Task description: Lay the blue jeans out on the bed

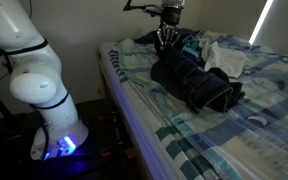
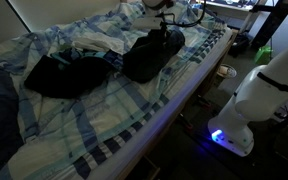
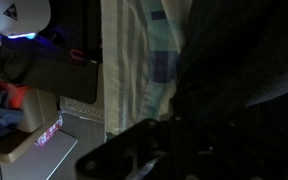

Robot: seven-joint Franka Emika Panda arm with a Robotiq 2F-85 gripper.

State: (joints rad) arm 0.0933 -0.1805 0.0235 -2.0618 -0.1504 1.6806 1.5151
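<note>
Denim is seen crumpled on the bed (image 1: 214, 140): the blue jeans (image 1: 197, 84) are heaped in thick, nearly black folds on the plaid cover, with no leg spread flat. A white cloth (image 1: 224, 55) is bunched just beside them. The gripper (image 1: 166, 40) is lowered onto the heap's end, its jaws closed; whether fabric is pinched cannot be told.
</note>
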